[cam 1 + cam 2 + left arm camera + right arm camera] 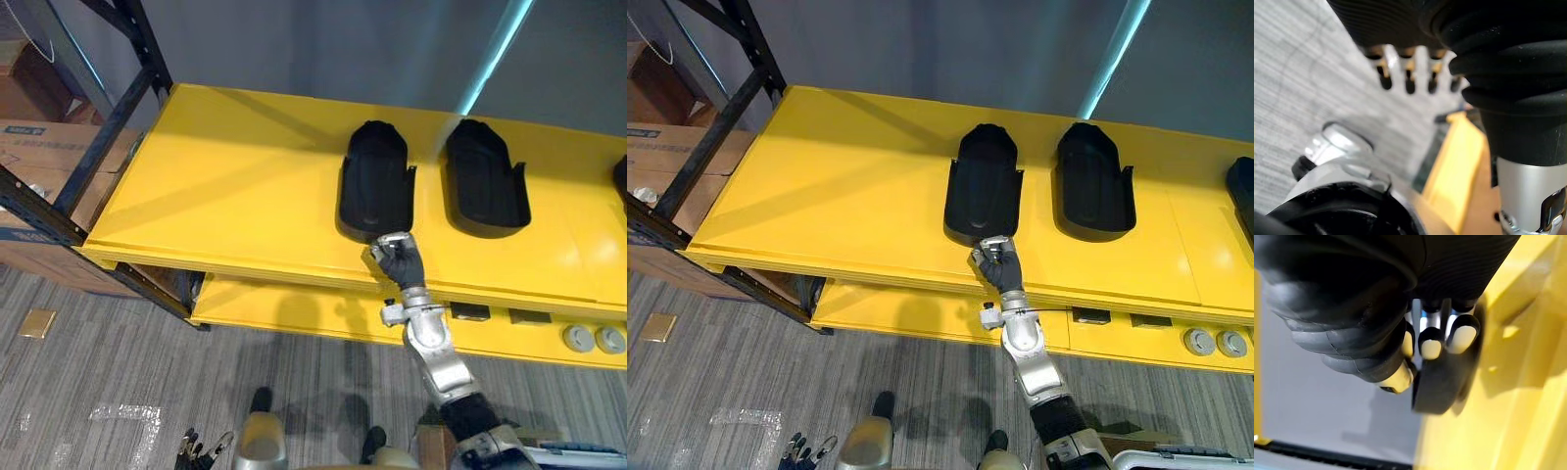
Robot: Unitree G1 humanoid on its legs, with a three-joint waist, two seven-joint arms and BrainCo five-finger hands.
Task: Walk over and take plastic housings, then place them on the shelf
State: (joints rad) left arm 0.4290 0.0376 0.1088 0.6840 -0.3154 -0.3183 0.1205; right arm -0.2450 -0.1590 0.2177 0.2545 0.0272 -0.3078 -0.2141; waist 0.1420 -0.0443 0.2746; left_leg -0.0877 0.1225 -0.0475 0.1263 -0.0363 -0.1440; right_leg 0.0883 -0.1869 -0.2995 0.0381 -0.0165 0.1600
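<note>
right robot hand (397, 260): reaches up over the front edge of the top shelf board. in its wrist view the fingers (1463, 335) curl into an empty fist against the rounded end of the nearest housing with the thumb (1396, 377) close beneath them, so it is pushing against that housing, not gripping it.
nearest housing (374, 181): black plastic shell lying flat on the top shelf board. its near end is against the closed right robot hand and the rest stretches straight away from it. the inside is dark, and i cannot tell if anything lies in it.
second housing (485, 181): same black shell, beyond the right robot hand and to its right. it lies parallel to the nearest one and apart from it.
third housing (1242, 196): well to the right of the right robot hand, on the same board, cut off by the picture's edge.
top shelf board (225, 166): yellow, carries all three housings, with a broad bare stretch to the left of the right robot hand.
lower shelf board (284, 305): yellow, below the right robot hand. it holds small dark rectangular pieces (470, 312) just right of the wrist and round grey pieces (578, 339) farther right.
shelf frame (108, 127): black posts, far to the left of the right robot hand.
cardboard boxes (34, 147): behind the frame, well apart from both hands. their contents cannot be told.
left robot hand (196, 448): hangs low over the grey floor (98, 372), left of and below the right one. its fingers (1409, 83) are straight and relaxed, holding nothing.
</note>
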